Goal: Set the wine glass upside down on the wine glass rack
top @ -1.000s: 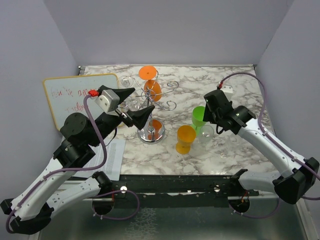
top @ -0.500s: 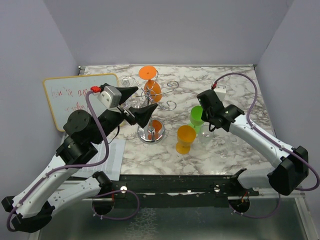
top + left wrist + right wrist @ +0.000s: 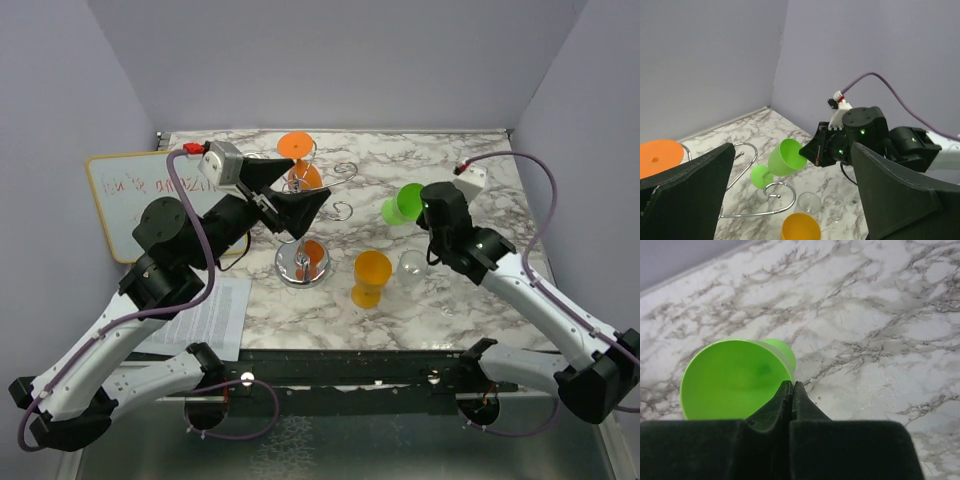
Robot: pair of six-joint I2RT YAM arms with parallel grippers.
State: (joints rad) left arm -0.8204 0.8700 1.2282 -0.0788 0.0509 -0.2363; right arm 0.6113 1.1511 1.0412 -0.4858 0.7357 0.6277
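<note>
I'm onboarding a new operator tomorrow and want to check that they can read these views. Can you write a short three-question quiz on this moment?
1. True or false: the right gripper is shut on the rim of the green wine glass.
2. Fill in: the left gripper, beside the wine glass rack, is ____.
3. The green wine glass is: A) upright on the table; B) tipped sideways in the gripper; C) hanging upside down on the rack.
Key: 1 true; 2 open; 3 B.
</note>
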